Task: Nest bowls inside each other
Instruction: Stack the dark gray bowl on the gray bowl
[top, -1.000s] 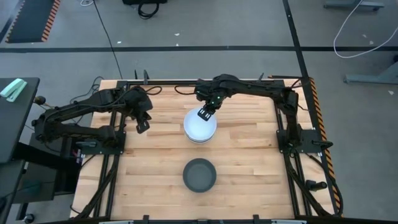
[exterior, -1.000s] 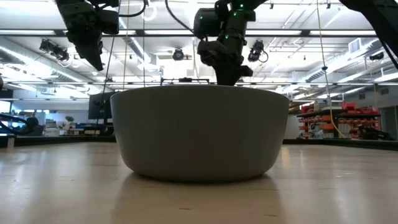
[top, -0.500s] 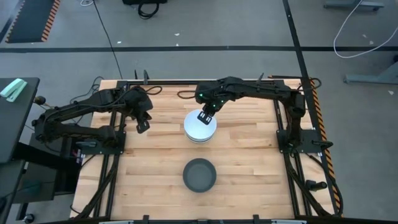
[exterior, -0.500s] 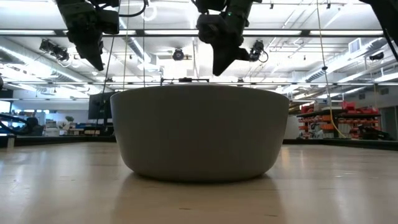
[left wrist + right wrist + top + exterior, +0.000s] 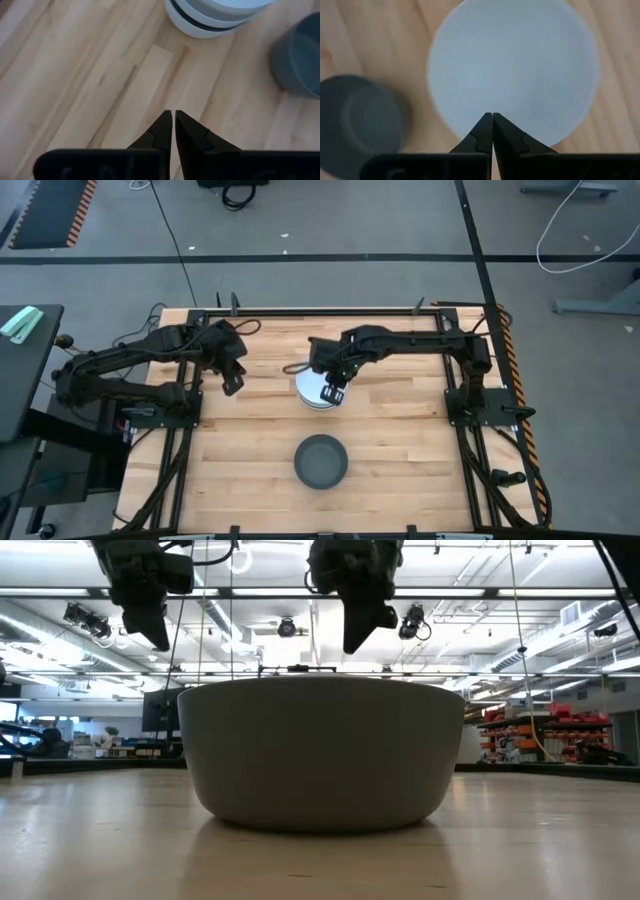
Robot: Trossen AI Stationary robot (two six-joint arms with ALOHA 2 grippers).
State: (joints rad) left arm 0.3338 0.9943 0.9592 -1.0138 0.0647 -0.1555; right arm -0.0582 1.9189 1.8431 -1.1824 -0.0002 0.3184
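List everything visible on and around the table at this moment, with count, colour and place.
Stack of nested bowls: one stack, white on top with a dark band lower down, table centre.
Dark grey bowl: one, alone, near the table's front edge.
Table: one, light wood.
Left end effector: dark, shut, empty, above the table left of the stack.
Right end effector: dark, shut, empty, over the stack.

nested bowls [image 5: 318,393] partly under right tool [image 5: 335,393]

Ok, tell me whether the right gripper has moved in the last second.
Yes. In the high view the right gripper has slid from the far rim of the white bowl stack across to its near right edge.
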